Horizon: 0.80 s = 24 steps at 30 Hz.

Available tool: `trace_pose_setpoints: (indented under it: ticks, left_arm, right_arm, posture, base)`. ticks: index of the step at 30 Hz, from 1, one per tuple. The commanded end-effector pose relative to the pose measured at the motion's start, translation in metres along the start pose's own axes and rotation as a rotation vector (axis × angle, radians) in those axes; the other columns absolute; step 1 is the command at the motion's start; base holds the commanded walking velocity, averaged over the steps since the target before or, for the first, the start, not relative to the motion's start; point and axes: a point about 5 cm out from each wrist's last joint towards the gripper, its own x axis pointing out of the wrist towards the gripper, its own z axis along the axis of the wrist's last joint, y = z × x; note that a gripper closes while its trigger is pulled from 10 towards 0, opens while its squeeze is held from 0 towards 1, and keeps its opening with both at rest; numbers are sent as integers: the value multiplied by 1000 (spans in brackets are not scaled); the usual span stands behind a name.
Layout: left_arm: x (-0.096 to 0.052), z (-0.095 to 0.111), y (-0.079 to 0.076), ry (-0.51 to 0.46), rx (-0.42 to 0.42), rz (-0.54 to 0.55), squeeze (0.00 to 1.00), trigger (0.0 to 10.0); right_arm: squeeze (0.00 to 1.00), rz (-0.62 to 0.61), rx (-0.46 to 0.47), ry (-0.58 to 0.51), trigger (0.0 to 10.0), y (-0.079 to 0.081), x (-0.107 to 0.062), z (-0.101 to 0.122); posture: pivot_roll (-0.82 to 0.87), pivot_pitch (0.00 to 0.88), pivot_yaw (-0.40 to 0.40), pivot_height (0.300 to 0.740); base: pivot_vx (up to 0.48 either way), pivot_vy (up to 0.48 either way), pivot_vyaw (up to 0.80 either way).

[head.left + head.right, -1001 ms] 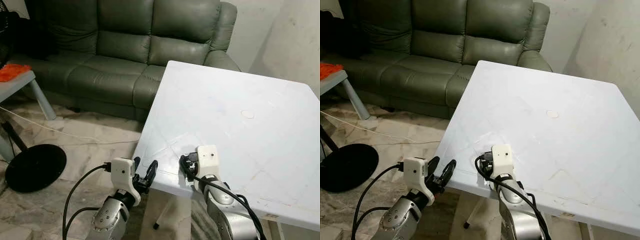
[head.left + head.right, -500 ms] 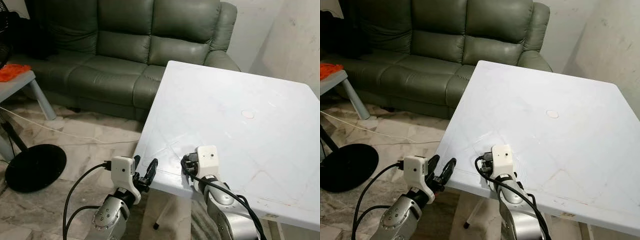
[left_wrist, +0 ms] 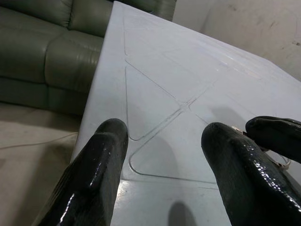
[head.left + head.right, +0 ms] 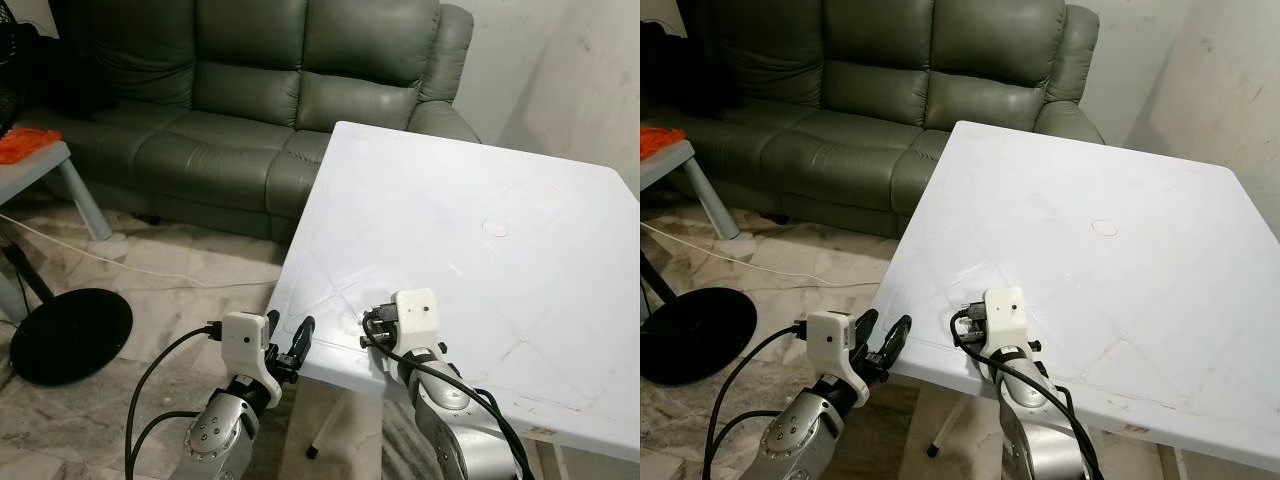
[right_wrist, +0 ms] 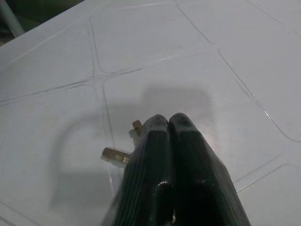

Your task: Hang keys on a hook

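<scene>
White desk (image 4: 480, 190) in front, green sofa (image 4: 250, 90) behind it, marble floor (image 4: 170, 270) to the left. Right pincer (image 5: 169, 123) down over the near left corner of the desk, fingers pressed together, clamped on keys (image 5: 117, 153); brass bits of the keys sticking out just beside the fingertips (image 5: 157, 127), close over the desk surface. Whether keys touch the desk: cannot tell. Right pincer also seen from the head at (image 4: 372, 330), under its white wrist camera box (image 4: 416, 312). Left pincer (image 4: 290, 345) over the desk's near left corner, fingers (image 3: 99, 160) apart, nothing between them; tips pointing in over the desk, near the right pincer. Round mark (image 4: 494, 229) on the desk well apart from both pincers. Black round base (image 4: 70, 335) on the floor at far left, white cable (image 4: 120, 265) running across the floor, orange cloth (image 4: 25, 143) on a side table (image 4: 55, 165) by the sofa.
</scene>
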Motion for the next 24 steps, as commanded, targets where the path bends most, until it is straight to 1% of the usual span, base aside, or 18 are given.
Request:
trace_pose_setpoints:
  ticks: [1,4,7,9,10,12,14,16,17,18,19,21,22,24]
  left_arm:
    - [2,3,-6,-18,-20,-4,0,10000]
    - [2,3,-6,-19,-20,-2,0,10000]
    - [2,3,-6,-21,-21,-1,0,10000]
    - [3,4,-6,-24,-22,0,0,10000]
    - [4,5,-6,-29,-25,0,0,10000]
    - [4,6,-6,-31,-26,0,0,10000]
    - [6,7,-6,-33,-26,-1,0,10000]
    - [7,7,-6,-35,-26,-2,0,10000]
    - [9,9,-7,-42,-34,-4,0,10000]
    - [9,9,-7,-42,-34,-4,0,10000]
    - [10,10,-7,-48,-33,-7,0,10000]
    - [11,11,-7,-49,-32,-7,0,10000]
    - [13,13,-7,-57,-29,-11,0,10000]
    - [15,15,-6,-64,-22,-17,0,10000]
  right_arm:
    - [0,9,16,17,0,0,-2,-5]
    - [0,6,23,1,0,0,-1,-2]
    - [0,13,35,-48,0,-1,-2,4]
    - [0,15,72,-89,0,-3,-2,10]
    - [0,27,108,-136,0,-5,-3,16]
    - [0,30,135,-169,0,-7,-4,21]
    - [0,14,226,-198,0,-12,-4,28]
    - [0,4,216,-204,0,-14,-4,29]
    - [0,33,191,-281,0,-14,-6,38]
    - [0,33,191,-281,0,-14,-6,38]
    - [0,48,181,-315,0,-13,-8,42]
    - [0,53,170,-332,0,-14,-8,44]
    - [0,49,152,-380,0,-17,-10,49]
    - [0,43,101,-420,0,-18,-12,54]
  posture:
    - [-2,101,-98,740]
    - [-1,100,-99,740]
    - [0,96,-97,740]
    - [0,93,-96,740]
    - [0,92,-95,740]
    - [-1,90,-94,740]
    - [-2,86,-93,740]
    - [-2,83,-94,740]
    - [-3,79,-92,740]
    - [-3,79,-92,740]
    - [-3,79,-92,740]
    - [-2,72,-93,740]
    - [-1,69,-93,740]
    - [2,63,-93,740]
  base:
    - [0,0,0]
    - [0,0,0]
    - [0,0,0]
    - [0,0,0]
    - [0,0,0]
    - [0,0,0]
    - [0,0,0]
    - [0,0,0]
    - [0,0,0]
    - [0,0,0]
    - [0,0,0]
    - [0,0,0]
    - [0,0,0]
    - [0,0,0]
